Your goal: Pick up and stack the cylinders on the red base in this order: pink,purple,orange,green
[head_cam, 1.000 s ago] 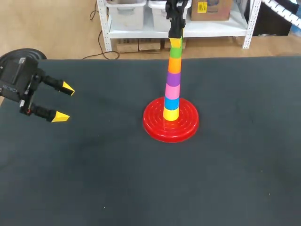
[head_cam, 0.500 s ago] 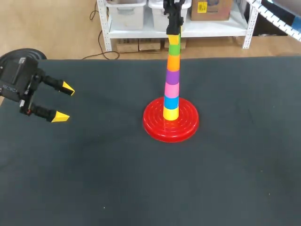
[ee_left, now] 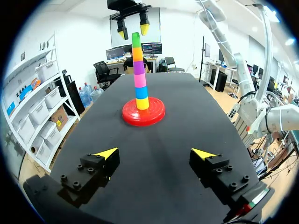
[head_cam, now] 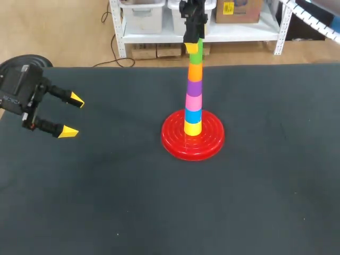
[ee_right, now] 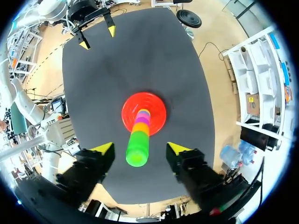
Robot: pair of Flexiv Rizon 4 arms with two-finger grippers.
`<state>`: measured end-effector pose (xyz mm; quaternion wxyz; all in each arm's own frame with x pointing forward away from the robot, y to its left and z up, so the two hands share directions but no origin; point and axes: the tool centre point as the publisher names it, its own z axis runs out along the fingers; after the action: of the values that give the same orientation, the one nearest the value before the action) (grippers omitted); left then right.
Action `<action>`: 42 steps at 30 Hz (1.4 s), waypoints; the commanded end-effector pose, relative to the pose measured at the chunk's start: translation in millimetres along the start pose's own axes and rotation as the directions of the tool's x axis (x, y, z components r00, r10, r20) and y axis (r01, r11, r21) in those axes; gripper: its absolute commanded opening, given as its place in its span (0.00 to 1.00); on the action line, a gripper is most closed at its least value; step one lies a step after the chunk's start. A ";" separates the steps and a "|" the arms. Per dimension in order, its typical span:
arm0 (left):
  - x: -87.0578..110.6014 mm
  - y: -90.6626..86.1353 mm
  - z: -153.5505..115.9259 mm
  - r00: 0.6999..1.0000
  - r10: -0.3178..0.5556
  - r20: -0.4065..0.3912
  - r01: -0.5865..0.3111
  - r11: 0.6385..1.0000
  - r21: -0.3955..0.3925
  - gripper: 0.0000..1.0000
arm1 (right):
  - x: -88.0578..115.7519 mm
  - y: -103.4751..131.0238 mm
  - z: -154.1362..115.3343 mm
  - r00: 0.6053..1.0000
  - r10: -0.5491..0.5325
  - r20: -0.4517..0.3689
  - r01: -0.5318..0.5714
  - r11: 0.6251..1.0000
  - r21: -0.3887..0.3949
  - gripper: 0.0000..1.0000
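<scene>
The cylinder stack (head_cam: 194, 90) on the red base (head_cam: 193, 143) is the counter's (head_cam: 106, 202) one obstacle. The left gripper (head_cam: 73, 116) sits well apart, and the right gripper's (ee_right: 140, 148) spread jaws flank its top.

Right tool (head_cam: 193, 45) cropped at top.

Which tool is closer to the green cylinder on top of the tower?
Right. The right tool hangs open just above the green cylinder, not touching it. The left tool sits far off to the side, also open.
</scene>
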<state>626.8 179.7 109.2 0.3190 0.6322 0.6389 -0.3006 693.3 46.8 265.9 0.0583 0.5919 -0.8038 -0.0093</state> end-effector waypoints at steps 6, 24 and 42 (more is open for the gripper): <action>1.0 -1.0 0.1 1.000 0.004 0.003 -0.004 1.000 -0.004 1.00 | 28.9 15.4 -7.6 0.993 0.024 0.112 -0.040 0.989 0.144 1.00; 1.0 -1.0 0.1 1.000 0.004 0.003 -0.004 1.000 -0.004 1.00 | 87.5 33.6 25.9 0.887 0.054 0.458 -0.144 0.976 0.164 1.00; 1.0 -1.0 0.1 1.000 0.004 0.003 -0.004 1.000 -0.004 1.00 | 104.8 33.4 44.0 0.756 0.053 0.652 -0.182 0.974 0.132 1.00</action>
<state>626.8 179.8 109.2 0.3190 0.6321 0.6389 -0.3006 633.3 -41.6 236.0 -0.0800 0.5328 -0.8401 -0.0634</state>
